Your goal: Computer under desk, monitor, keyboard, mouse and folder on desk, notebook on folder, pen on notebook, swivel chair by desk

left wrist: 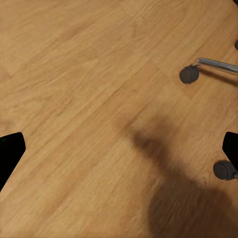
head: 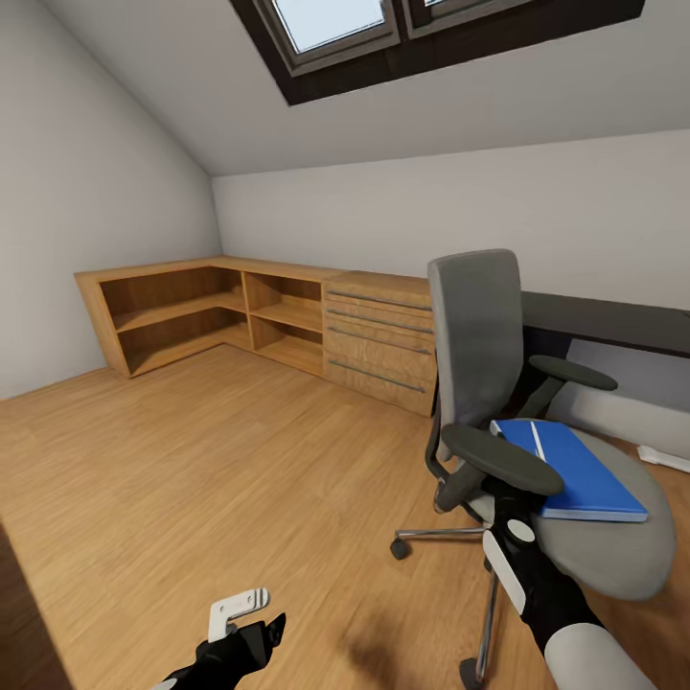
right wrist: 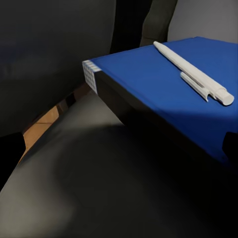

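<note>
Standing in the way of the right gripper [head: 500,498] is the swivel chair's near black armrest [head: 500,458], which hides its fingers — whether they are spread or closed cannot be told. The swivel chair [head: 479,345] sits on the wood floor [head: 192,479], its backrest toward the light wooden dresser [head: 379,340] and the desk [head: 613,321] just behind it. The folder [head: 575,470] lies flat on the grey seat, long axis running from the backrest out toward the seat's front edge, with the pen [right wrist: 193,72] lying along it on top. The left gripper [head: 247,628] hangs low over bare floor, fingers spread wide, with open room all around — the chair's castors [left wrist: 189,74] are nearby.
</note>
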Available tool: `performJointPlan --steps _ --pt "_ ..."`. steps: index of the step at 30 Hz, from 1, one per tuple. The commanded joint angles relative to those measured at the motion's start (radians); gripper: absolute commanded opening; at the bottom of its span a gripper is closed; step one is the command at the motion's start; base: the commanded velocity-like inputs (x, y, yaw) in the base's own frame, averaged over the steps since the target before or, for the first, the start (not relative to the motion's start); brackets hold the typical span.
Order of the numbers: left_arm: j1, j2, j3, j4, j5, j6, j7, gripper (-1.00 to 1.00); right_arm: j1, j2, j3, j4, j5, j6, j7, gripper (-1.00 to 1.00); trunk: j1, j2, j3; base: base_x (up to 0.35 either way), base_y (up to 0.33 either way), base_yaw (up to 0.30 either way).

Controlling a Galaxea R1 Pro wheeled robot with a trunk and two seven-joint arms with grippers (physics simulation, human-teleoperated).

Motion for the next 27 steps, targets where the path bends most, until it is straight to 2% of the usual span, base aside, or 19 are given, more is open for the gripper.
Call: performJointPlan --steps 1,11,16,27 --pt "0.000 0.000 -0.001 -0.001 0.011 0.003 0.009 1.00 0.000 -0.001 0.003 0.000 -0.010 -0.007 -0.002 1.00 0.000 0.000 -0.001 0.000 0.000 0.009" --pt "0.000 0.000 -0.001 -0.001 0.011 0.003 0.009 1.00 -0.001 -0.001 0.003 0.000 -0.010 -0.029 -0.002 1.00 0.000 0.000 -0.001 0.000 0.000 -0.043" --pt "0.000 0.000 -0.001 -0.001 0.011 0.003 0.008 1.00 0.000 -0.001 0.004 0.000 -0.010 -0.058 -0.002 1.00 0.000 0.000 -0.001 0.000 0.000 -0.178" --pt "0.000 0.000 -0.001 -0.002 0.010 0.003 0.008 1.00 0.000 -0.002 0.004 0.000 -0.010 -0.070 -0.002 1.00 0.000 0.000 -0.001 0.000 0.000 -0.239"
